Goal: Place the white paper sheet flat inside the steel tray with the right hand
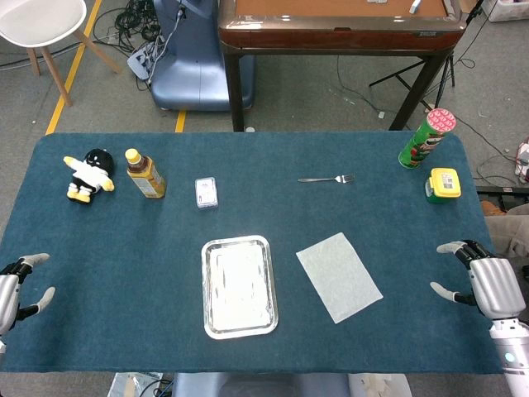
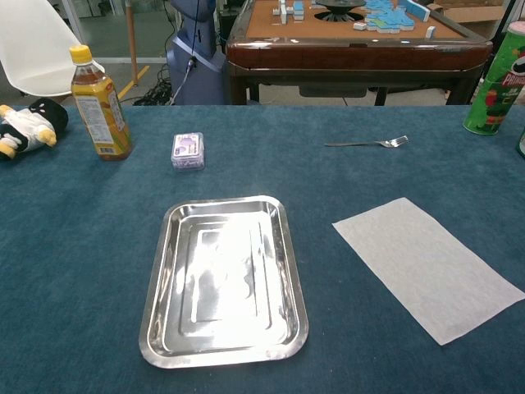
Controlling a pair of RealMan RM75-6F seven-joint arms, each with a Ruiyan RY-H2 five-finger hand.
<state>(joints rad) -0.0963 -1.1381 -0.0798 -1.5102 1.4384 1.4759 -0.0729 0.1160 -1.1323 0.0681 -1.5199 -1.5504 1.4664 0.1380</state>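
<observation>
The white rectangular paper sheet is laid flat on the dark blue tablecloth, just to the right of the shiny rectangular steel tray and apart from it, its long edges turned at a slant to the tray's sides. Nothing is held in the tray. The right hand is seen at the right edge of the table, well clear of the sheet, with its fingers spread and nothing gripped. The left hand is seen at the left edge, likewise empty with fingers apart. Neither hand is shown in the chest view.

Along the far side of the cloth are placed a black-and-white penguin plush toy, a yellow-capped bottle of amber drink, a small clear plastic packet, a metal fork, a green crisps tube and a small yellow-lidded green box.
</observation>
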